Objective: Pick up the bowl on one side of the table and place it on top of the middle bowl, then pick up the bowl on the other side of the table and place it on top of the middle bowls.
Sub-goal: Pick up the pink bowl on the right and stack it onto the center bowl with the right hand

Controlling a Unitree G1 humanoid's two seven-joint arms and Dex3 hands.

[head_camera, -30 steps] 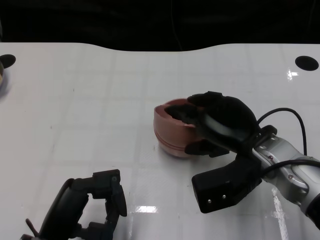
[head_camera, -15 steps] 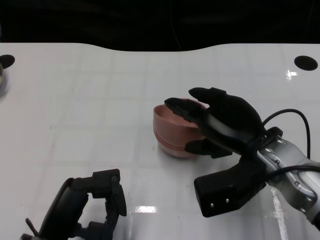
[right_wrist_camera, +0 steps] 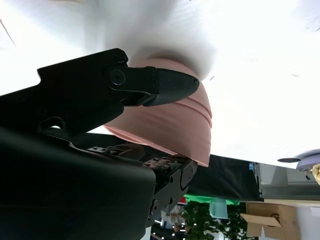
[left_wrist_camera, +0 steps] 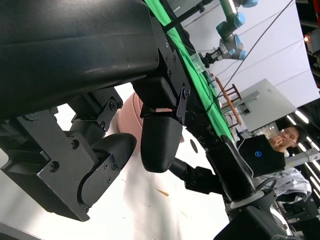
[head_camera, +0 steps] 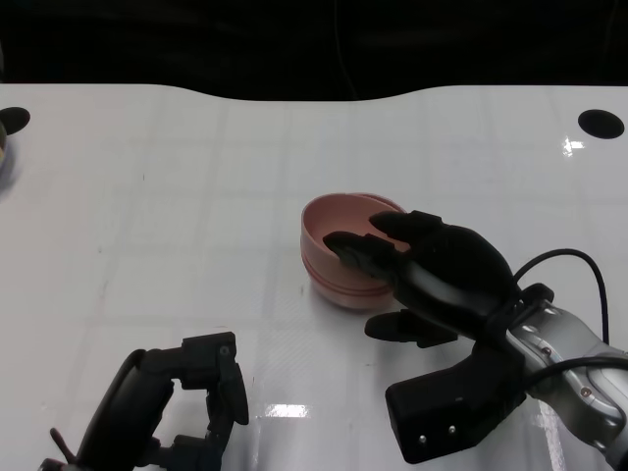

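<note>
Right hand (head_camera: 442,275) sits low beside the stacked pink bowls (head_camera: 339,257), fingers spread, upper fingers reaching over the near rim and the thumb held above the table just off the bowl wall, so it looks open with nothing gripped, though whether the fingertips touch the rim cannot be told from above. From the right wrist view one black finger (right_wrist_camera: 165,85) lies across the ribbed pink wall (right_wrist_camera: 175,127), and the seams there suggest nested bowls. That stack stands near the middle of the white table (head_camera: 196,196). Over on the near left, the left hand (head_camera: 182,407) rests idle with its fingers curled in, holding nothing, well apart from the stack. At the far left edge a sliver of another object (head_camera: 5,147) pokes in, too cropped to name. On handling, these bowls look like light, rigid, smooth plastic, likely slippery, so pinching the rim between thumb outside and fingers inside seems the safest hold, and the stack could slide if nudged sideways.
</note>
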